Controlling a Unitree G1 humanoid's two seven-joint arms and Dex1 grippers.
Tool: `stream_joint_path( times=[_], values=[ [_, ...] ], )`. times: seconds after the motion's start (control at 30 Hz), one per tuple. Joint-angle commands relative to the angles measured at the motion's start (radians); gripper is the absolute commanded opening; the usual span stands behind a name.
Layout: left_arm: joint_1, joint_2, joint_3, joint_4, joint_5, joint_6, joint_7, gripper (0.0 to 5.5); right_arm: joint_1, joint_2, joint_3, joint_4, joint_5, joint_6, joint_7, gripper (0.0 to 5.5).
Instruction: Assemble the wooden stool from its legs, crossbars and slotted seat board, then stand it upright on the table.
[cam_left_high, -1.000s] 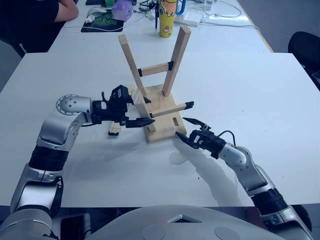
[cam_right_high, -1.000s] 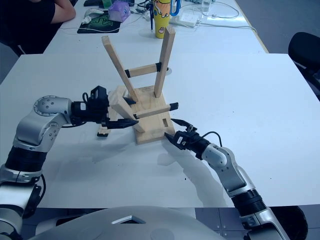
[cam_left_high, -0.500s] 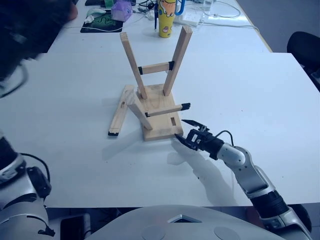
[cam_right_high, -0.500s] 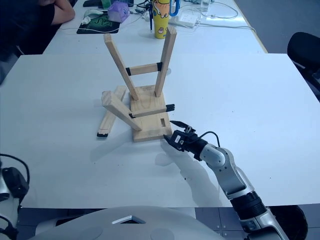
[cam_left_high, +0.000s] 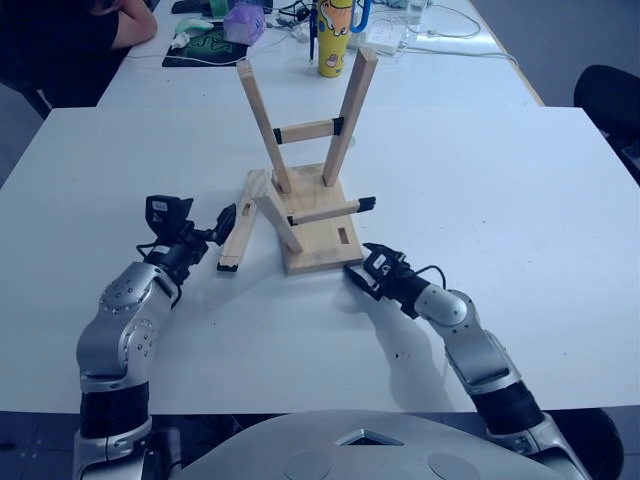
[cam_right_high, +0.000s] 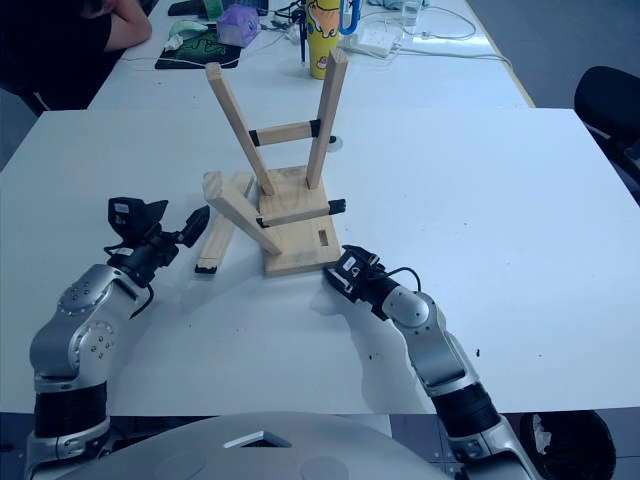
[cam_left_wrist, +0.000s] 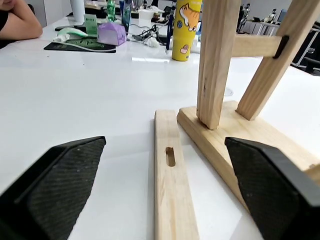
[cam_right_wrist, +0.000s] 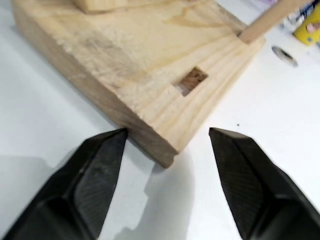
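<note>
Seat board (cam_left_high: 325, 238) lies flat near the middle of the white table (cam_left_high: 500, 180). Two legs (cam_left_high: 262, 125) stand up from it, joined by a crossbar (cam_left_high: 308, 130), while a third leg (cam_left_high: 278, 222) leans tilted at its left edge with a second crossbar (cam_left_high: 328, 210) jutting right. The left gripper (cam_left_wrist: 165, 144) is spread wide, and a loose leg (cam_left_high: 238, 232), flat and just beside the board, lies below and ahead of its fingers (cam_left_wrist: 65, 175), clear of both. The right gripper (cam_right_wrist: 167, 132) is spread too, straddling the board's near right corner, one fingertip just beside the edge and an open slot (cam_right_wrist: 190, 80) near it. There is broad bare table to the right and in front, and a yellow cup (cam_left_high: 333, 40) stands well beyond the far edge.
</note>
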Motion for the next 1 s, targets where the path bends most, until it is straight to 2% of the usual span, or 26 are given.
stream_joint_path(
  times=[0.03, 0.23, 0.63, 1.0],
  values=[
    [0.009, -0.025, -0.072, 0.033, 0.056, 0.022, 0.020, 4.43, -0.006, 0.067, -0.016, 0.055, 0.054, 0.152, -0.014, 3.07],
    [0.002, -0.062, -0.150, 0.102, 0.141, 0.039, 0.059, 4.43, -0.055, 0.126, -0.012, 0.072, 0.088, 0.205, -0.046, 3.07],
    [-0.015, -0.102, -0.174, 0.207, 0.190, 0.101, 0.061, 4.43, -0.068, 0.096, -0.024, 0.058, 0.110, 0.211, -0.041, 3.07],
    [-0.055, -0.055, -0.116, 0.246, 0.207, 0.105, 0.024, 2.63, -0.061, 0.084, -0.084, -0.023, 0.173, 0.281, -0.042, 3.07]
  ],
)
